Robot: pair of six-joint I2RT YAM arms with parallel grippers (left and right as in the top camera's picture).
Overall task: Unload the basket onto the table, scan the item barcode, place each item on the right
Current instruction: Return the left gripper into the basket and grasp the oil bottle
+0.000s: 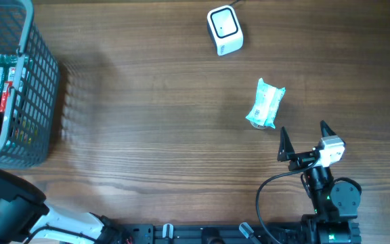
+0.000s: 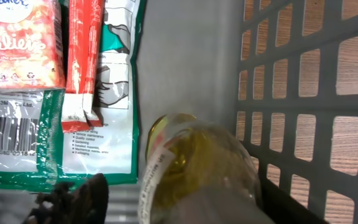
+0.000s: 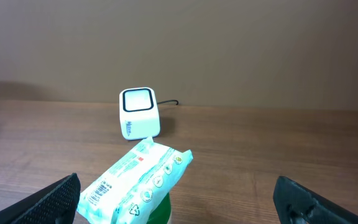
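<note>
A glass jar with yellowish contents and a white label lies on the floor of the grey basket. My left gripper is open around the jar, and a gap shows between the left finger and the glass. The white barcode scanner stands at the far middle of the table. A pale blue wipes pack lies in front of it, resting on something green. My right gripper is open just short of the pack, with nothing between its fingers.
In the basket at the far left lie a green-edged packet with a barcode, a red tissue pack and a red stick pack. The basket's lattice wall stands close on the right of the jar.
</note>
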